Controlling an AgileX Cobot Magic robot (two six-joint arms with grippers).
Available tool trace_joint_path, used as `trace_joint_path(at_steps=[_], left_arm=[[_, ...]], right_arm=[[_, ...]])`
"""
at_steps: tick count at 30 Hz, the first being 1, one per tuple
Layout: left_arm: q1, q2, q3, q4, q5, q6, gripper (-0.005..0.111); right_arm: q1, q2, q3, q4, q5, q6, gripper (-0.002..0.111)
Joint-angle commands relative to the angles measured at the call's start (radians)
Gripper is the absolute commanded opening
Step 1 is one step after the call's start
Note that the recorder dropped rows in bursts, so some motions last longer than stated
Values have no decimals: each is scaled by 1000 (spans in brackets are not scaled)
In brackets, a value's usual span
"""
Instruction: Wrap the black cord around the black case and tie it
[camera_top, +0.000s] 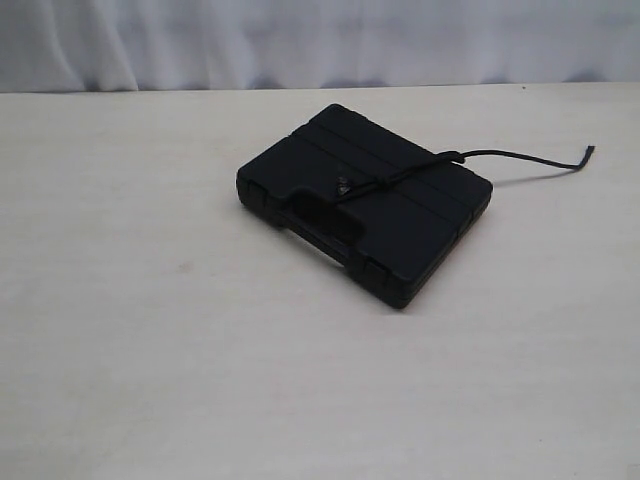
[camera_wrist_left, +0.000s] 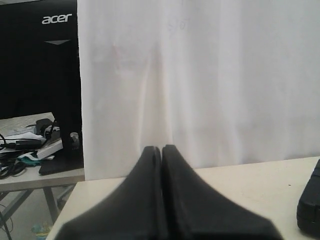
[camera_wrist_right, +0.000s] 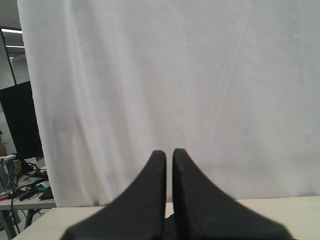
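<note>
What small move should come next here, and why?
Probably open the right gripper and lower it toward the black cord's loose tail. The cord crosses the black case's lid, its tail trailing onto the table on the right; both grippers are shut, empty, facing the curtain. Whether the cord passes underneath is hidden.

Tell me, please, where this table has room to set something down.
Bare table lies left of the black case and across the near side; a narrower strip runs behind it. The black cord trails off its right.
</note>
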Motion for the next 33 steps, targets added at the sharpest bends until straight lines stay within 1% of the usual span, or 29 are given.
trace_joint_path(at_steps=[1,5,8,13,20,28,33], left_arm=[[1,-2,3,-1,-14,-4,0],[1,-2,3,24,20,-4,0],[1,-2,3,53,72,-4,0],[1,-2,3,53,155,2,0],[1,-2,3,53,272,129,0],[1,-2,3,49,357,120,0],[1,-2,3,49,357,12,0]], right_arm=[[-1,-3,3,-11,-5,1,4],[-1,-3,3,-11,-5,1,4],[-1,-3,3,-11,-5,1,4],[-1,-3,3,-11,-5,1,4],[-1,-3,3,-11,-5,1,4],[-1,-3,3,-11,-5,1,4],[-1,-3,3,-11,-5,1,4]])
